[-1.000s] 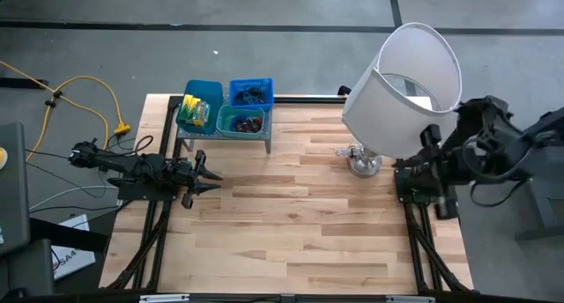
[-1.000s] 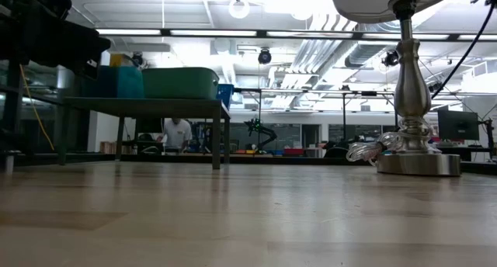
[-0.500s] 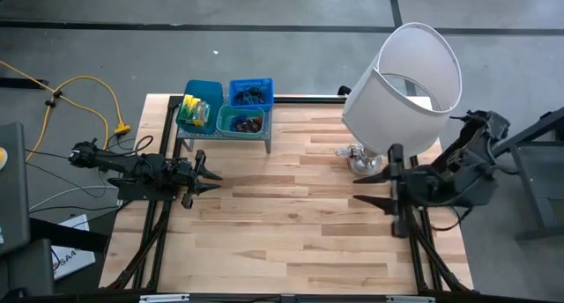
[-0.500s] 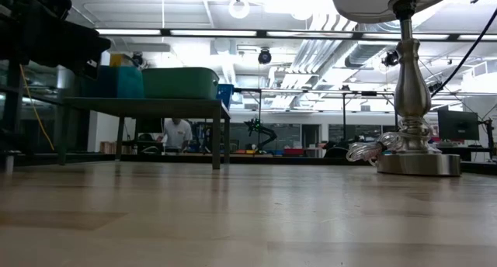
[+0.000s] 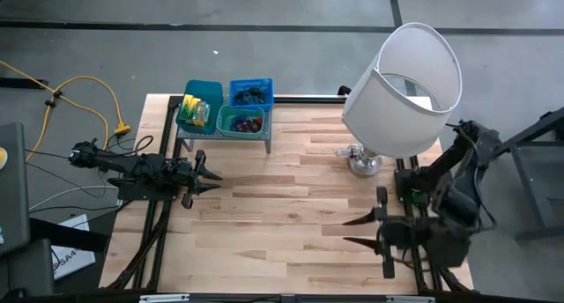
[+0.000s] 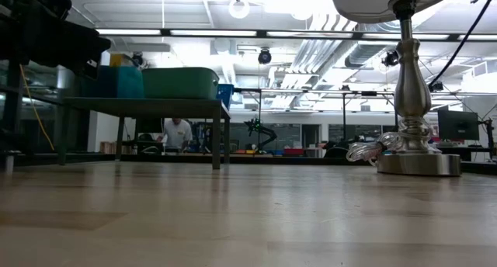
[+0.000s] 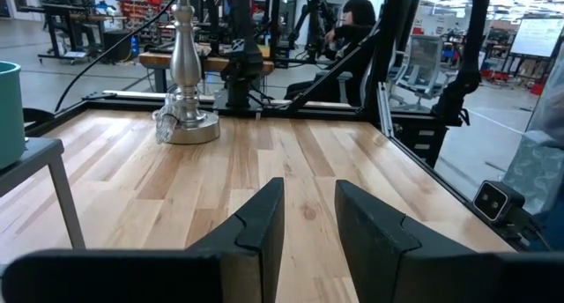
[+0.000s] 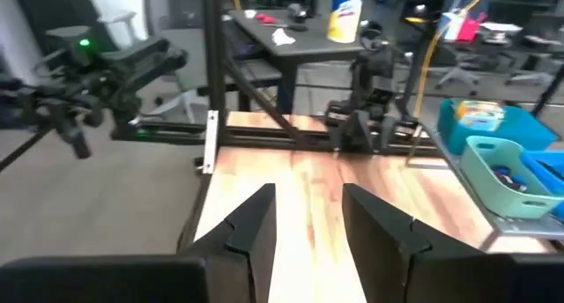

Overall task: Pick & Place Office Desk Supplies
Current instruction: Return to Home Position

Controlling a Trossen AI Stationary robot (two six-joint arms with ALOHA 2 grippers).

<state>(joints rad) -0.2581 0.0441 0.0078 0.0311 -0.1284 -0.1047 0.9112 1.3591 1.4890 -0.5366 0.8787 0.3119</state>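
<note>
You have both arms clear of the supplies. The left gripper (image 5: 214, 181) hovers at the worktop's (image 5: 291, 206) left edge, near the rack (image 5: 220, 141); its jaws stand partly open and empty. The right gripper (image 5: 348, 232) hovers at the right side, near the lamp (image 5: 405, 83); its jaws are likewise parted and empty.

The supplies lie in three bins on the rack: packets (image 5: 195, 111), black loops (image 5: 252, 94) and rings (image 5: 247, 123).

Judged, all are light. The packets are soft and slick, so pinch across the middle. The loops are limp; take one strand. The rings are stiff; grip across the rim.
</note>
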